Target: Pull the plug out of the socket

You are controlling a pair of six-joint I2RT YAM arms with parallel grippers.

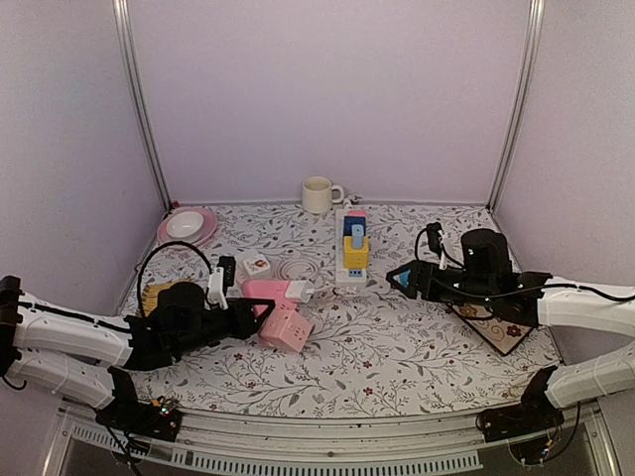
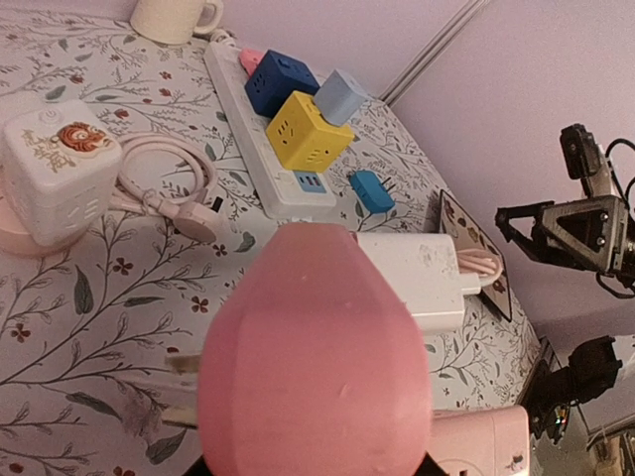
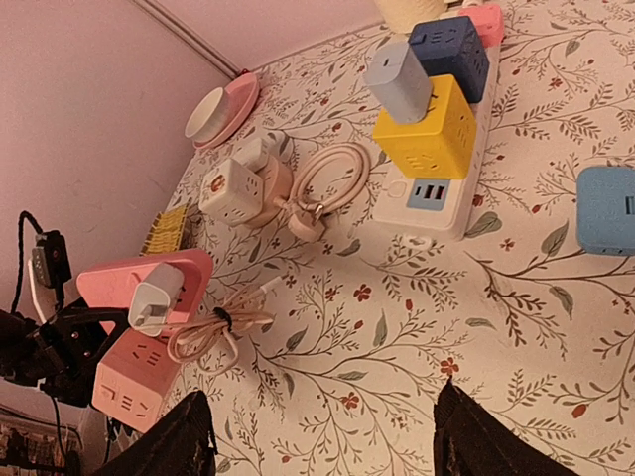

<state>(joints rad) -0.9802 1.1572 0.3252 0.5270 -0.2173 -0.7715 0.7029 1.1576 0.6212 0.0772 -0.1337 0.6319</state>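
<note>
While the left claw (image 1: pixel 248 309) pinches the pink socket block (image 1: pixel 266 290) well above the tabletop (image 1: pixel 397 342), a white plug (image 1: pixel 298 292) sits on that block's right face. The right claw (image 1: pixel 400 279) hangs spread, apart from both.

Left wrist view: the pink socket block fills the foreground, with the white plug (image 2: pixel 417 278) at its far side. A blue plug (image 2: pixel 372 190) lies loose just beside the white power strip (image 2: pixel 243 129).

Right wrist view: the fingers (image 3: pixel 184 441) stand wide apart. The blue plug lies flat at the right edge.
</note>
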